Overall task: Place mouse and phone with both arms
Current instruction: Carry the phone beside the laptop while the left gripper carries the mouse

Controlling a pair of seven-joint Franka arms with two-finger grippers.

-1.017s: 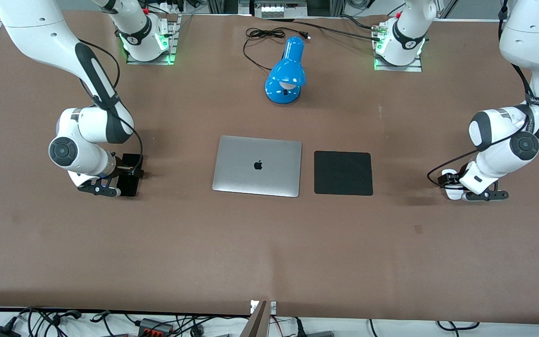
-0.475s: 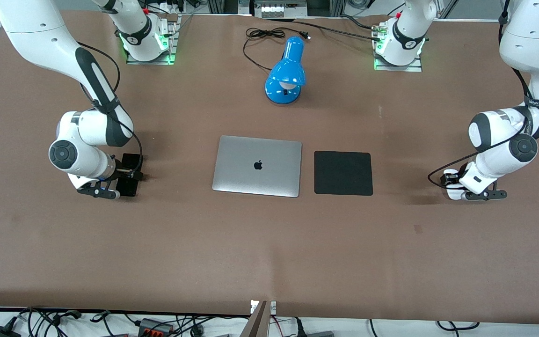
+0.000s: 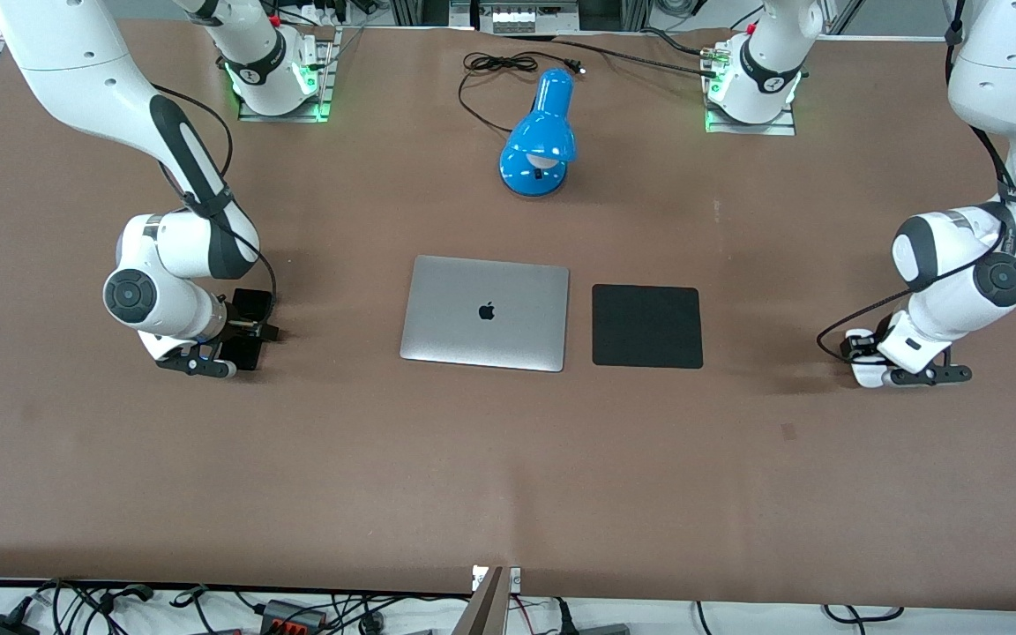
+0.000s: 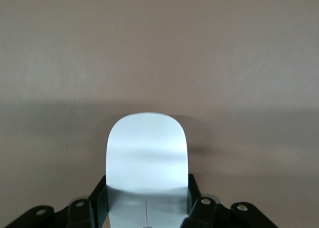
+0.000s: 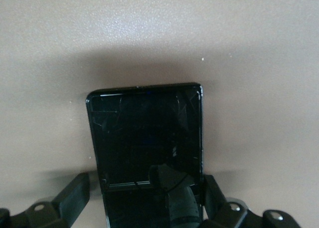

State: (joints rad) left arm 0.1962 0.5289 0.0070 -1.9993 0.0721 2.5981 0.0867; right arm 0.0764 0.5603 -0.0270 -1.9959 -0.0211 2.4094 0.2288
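Both arms have shifted a little in the last second. The left gripper [image 4: 147, 215] is clamped on the mouse [image 4: 147, 156] near the edge of the desk at the left arm's end. The right gripper [image 5: 152, 203] is open around the phone [image 5: 147, 138] near the edge at the right arm's end. Probably the mouse now leaves the desk [image 3: 508, 459], so carrying toward the laptop [image 3: 484, 312] and black pad [image 3: 646, 325] comes next.
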